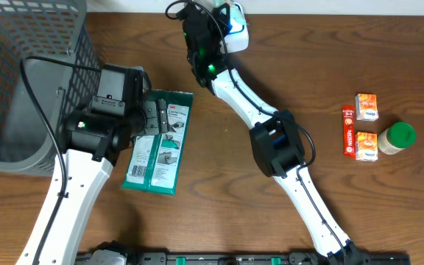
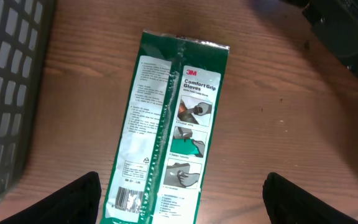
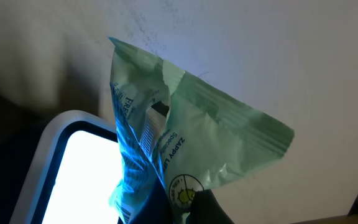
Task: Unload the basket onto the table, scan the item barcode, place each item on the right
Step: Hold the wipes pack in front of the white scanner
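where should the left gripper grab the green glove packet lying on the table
Probably across its narrow width near the middle, coming straight down: the green plastic glove packet lies flat on the brown wooden table, and the open left gripper hangs over it, fingers either side.

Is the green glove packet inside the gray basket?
No, the glove packet lies flat on the wooden table beside the basket.
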